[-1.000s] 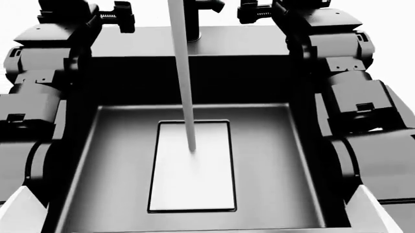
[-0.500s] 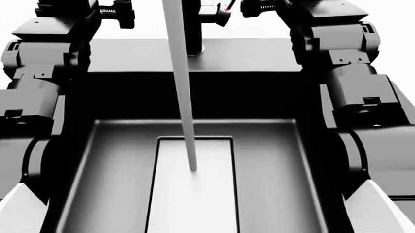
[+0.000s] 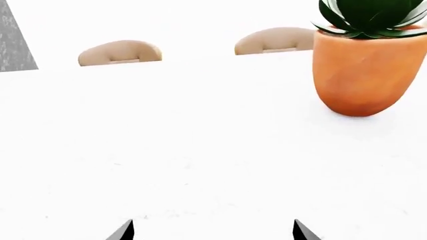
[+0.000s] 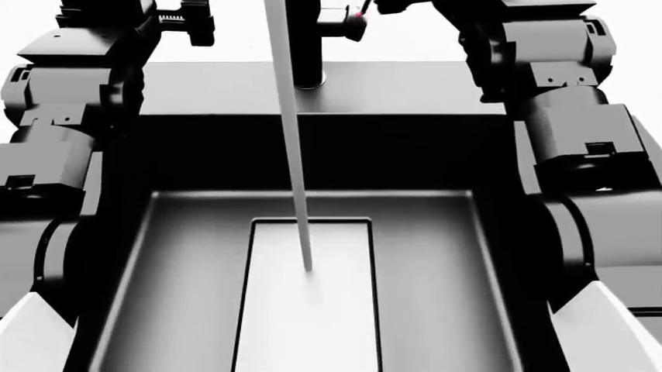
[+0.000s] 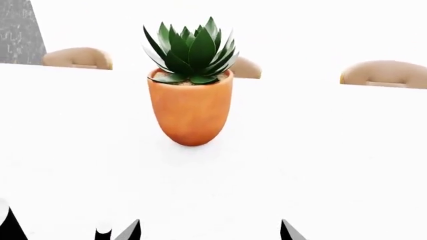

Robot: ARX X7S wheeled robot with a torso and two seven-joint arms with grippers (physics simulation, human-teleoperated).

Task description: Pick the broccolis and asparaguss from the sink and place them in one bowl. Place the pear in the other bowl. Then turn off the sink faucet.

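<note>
Black and deep, the rectangular sink basin (image 4: 166,256) fills most of my head view, its flat rim running across the far side and a pale rectangular panel (image 4: 305,310) set in its floor. I see no vegetables or fruit in the part of the basin that shows. My two dark arms frame it, the left arm (image 4: 57,139) along one side and the right arm (image 4: 579,139) along the other, both reaching past the far rim. A thin pale stream of water (image 4: 293,147) slants down onto the panel. Behind it the tall black cylindrical faucet post (image 4: 306,46) stands on the rim, its small side lever (image 4: 343,22) pointing toward my right arm.

Both wrist cameras look out over a white surface toward an orange clay pot holding a spiky green succulent (image 5: 191,95). The left gripper (image 3: 213,231) shows two black fingertips set well apart with nothing between them; the right gripper (image 5: 210,231) looks the same.
</note>
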